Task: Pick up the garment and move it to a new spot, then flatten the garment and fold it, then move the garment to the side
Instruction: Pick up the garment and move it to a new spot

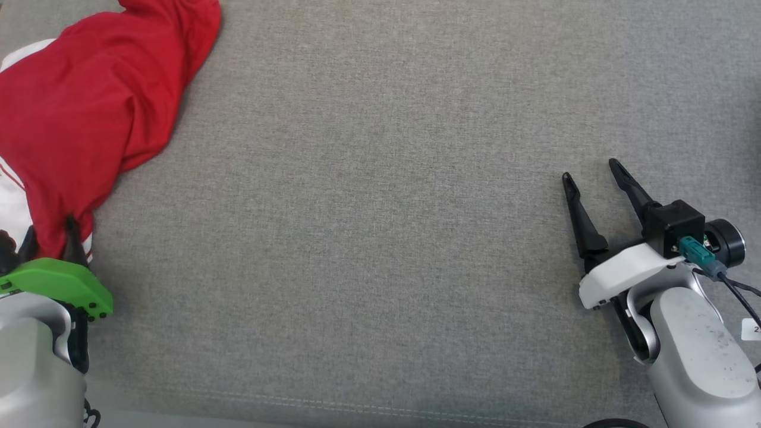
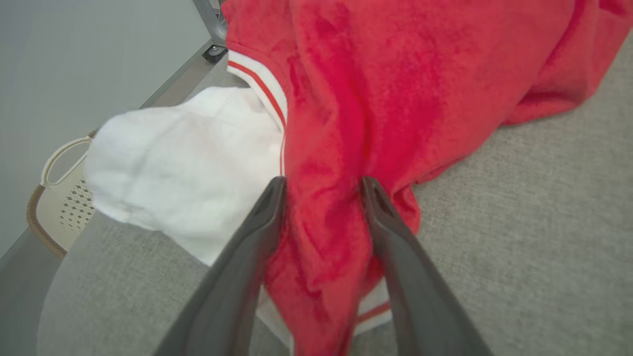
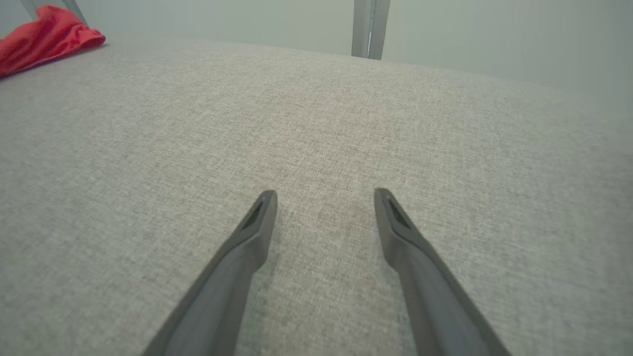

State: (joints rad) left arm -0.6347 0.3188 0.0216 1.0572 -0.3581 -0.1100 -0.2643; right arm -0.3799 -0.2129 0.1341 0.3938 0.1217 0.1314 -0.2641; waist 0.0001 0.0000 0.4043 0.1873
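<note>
The red-and-white garment (image 1: pixel 89 101) lies bunched at the far left of the grey table (image 1: pixel 380 238), its white part right at the edge, above a pale basket (image 2: pixel 59 198). The left gripper (image 2: pixel 324 180) has its jaws apart astride a ridge of red cloth, with no firm pinch to be seen. It should close deep on that ridge, then lift before dragging. The right gripper (image 1: pixel 590 169) rests on bare table, jaws apart. The wide bare middle looks like the best new spot.
</note>
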